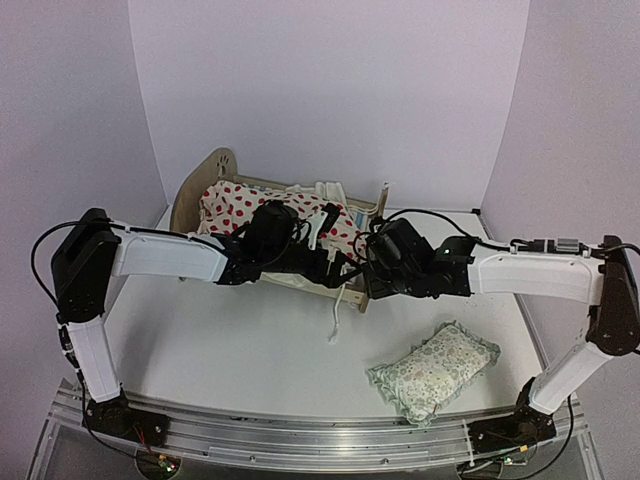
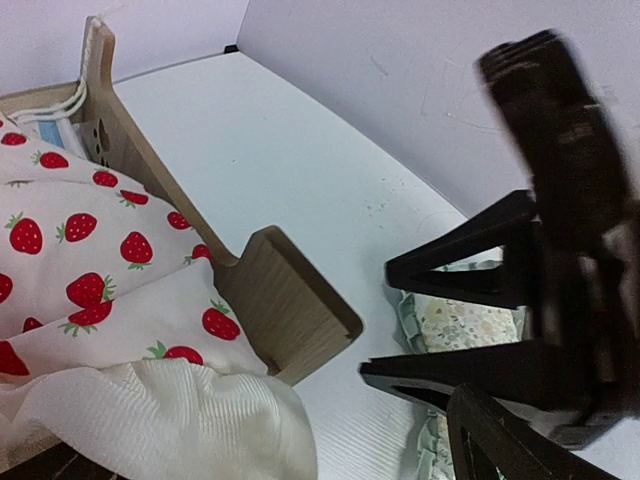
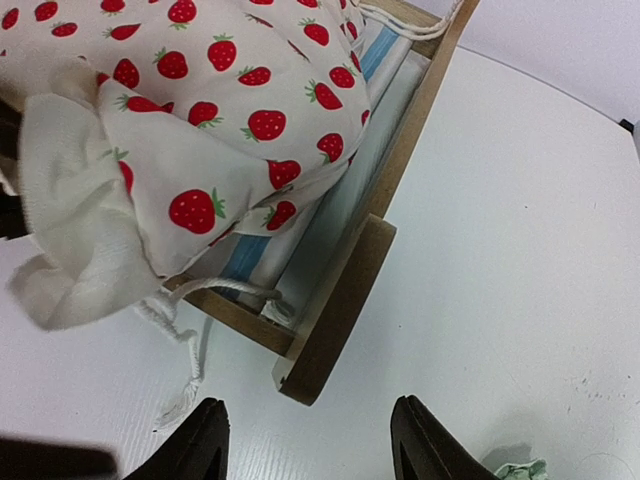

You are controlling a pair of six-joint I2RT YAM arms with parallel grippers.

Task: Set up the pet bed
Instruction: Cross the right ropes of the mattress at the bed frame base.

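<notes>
Two hands, both spread, gripping nothing; left hand (image 1: 325,242) over the strawberry cushion (image 3: 200,150) inside the pet bed (image 3: 340,300); right hand (image 3: 310,432) above its foot end; bed sits rear-centre on the tabletop (image 1: 250,350).

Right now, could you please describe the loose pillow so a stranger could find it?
Look front right on the white table. The pillow lies there alone, clear of the wooden bed. It is greenish floral with a frill, unlike the strawberry-print cushion.

Soft, even light fills my white tabletop (image 1: 250,350), shadows faint under my white arms (image 1: 165,255); my black two-finger left gripper (image 2: 375,320) blurs at close range.
</notes>
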